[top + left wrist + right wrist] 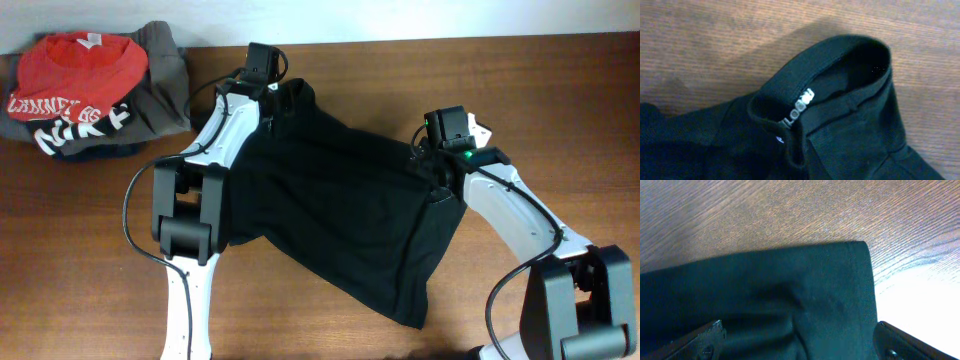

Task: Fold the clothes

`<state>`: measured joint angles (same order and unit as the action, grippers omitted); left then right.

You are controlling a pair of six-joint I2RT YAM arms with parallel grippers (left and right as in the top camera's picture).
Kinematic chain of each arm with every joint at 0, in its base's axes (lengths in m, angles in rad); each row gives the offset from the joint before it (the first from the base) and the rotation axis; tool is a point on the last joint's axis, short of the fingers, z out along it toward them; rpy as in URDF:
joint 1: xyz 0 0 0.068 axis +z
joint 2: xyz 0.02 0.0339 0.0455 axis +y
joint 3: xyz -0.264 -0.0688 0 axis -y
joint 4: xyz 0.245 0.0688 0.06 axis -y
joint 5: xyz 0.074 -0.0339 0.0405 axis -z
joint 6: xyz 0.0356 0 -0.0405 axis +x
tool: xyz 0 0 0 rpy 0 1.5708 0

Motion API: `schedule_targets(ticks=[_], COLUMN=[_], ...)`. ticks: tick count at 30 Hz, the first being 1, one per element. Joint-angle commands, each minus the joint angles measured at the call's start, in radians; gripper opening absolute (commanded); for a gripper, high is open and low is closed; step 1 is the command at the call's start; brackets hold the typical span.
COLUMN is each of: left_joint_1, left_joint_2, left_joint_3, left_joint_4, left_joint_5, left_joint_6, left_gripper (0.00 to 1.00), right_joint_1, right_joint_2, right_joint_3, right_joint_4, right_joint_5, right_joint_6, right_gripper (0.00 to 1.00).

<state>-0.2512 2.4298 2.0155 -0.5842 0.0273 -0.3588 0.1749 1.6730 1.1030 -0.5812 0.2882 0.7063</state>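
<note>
Clothes (330, 210): black, lay spread on worktop (560, 90). My left end effector (270, 98) was clenched at collar (840, 52), hold unseen; right end effector (800, 342) released over hem (862, 285). Risk: thin pinch could slip in lifting.

Grey garment (165, 60) mostly under red shirt (85, 65); lettering blurred on collar label (799, 111) of black garment (850, 140).

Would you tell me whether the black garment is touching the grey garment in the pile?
Touching. The overhead view shows the black garment reaching the grey garment.
</note>
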Motion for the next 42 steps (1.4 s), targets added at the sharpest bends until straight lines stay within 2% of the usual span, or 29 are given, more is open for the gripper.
schedule_targets(ticks=[1,7,12,14,17,23,25,26,27,29,31,32,33,34,36,41,42], left_joint_1=[0.002,0.000,-0.022,-0.035,-0.062,-0.056,-0.039,-0.029,-0.023,-0.003,0.010,0.015,0.018,0.021,0.023,0.022,0.020], left_joint_2=[0.010,0.010,0.013,0.013,0.037,0.111,0.159,0.182,0.194,0.208,0.208,0.207,0.207,0.207,0.204,0.174,0.150], left_joint_3=[0.103,0.234,0.241,0.241,0.241,0.241,0.241,0.241,0.241,0.241,0.241,0.242,0.247,0.255,0.283,0.385,0.415], left_joint_4=[-0.011,-0.008,0.097,0.137,0.224,0.336,0.417,0.453,0.468,0.461,0.455,0.463,0.463,0.458,0.413,0.233,0.161], left_joint_5=[0.029,0.090,0.074,0.026,-0.122,-0.191,-0.224,-0.235,-0.234,-0.234,-0.234,-0.234,-0.233,-0.227,-0.210,-0.204,-0.204], left_joint_6=[0.000,-0.125,-0.130,-0.130,-0.121,-0.118,-0.100,-0.069,-0.038,0.008,0.018,0.018,0.023,0.042,0.077,0.077,0.077], left_gripper=[0.01,0.01,0.01,0.01,0.01,0.01,0.01,0.10,0.11,0.30,0.56,0.73,0.81,0.96,0.99,0.99,0.99], right_joint_1=[0.009,0.009,0.009,0.009,0.009,0.009,0.009,0.009,0.009,0.009,0.009,0.009,0.009,0.009,0.009,0.008,0.008], right_joint_2=[0.011,0.011,0.011,0.011,0.011,0.011,0.019,0.031,0.037,0.063,0.085,0.096,0.101,0.101,0.101,0.101,0.101], right_joint_3=[-0.012,-0.016,-0.016,-0.016,-0.016,-0.016,-0.016,-0.016,-0.016,-0.016,-0.016,-0.016,-0.016,-0.016,-0.016,-0.016,-0.016], right_joint_4=[0.002,0.014,0.014,0.014,0.013,0.013,0.024,0.034,0.037,0.047,0.057,0.065,0.071,0.073,0.073,0.074,0.077], right_joint_5=[0.027,0.031,0.035,0.035,0.035,0.030,0.007,-0.003,-0.007,-0.007,-0.008,-0.011,-0.011,-0.015,-0.015,-0.014,-0.012], right_joint_6=[0.005,0.005,0.005,0.004,0.004,0.005,0.005,0.004,0.004,0.004,0.004,0.004,0.004,0.004,0.004,0.003,0.000], right_gripper=[0.99,0.99,0.99,0.99,0.99,0.99,0.99,0.99,0.99,0.99,0.99,0.99,0.99,0.99,0.99,0.99,0.99])
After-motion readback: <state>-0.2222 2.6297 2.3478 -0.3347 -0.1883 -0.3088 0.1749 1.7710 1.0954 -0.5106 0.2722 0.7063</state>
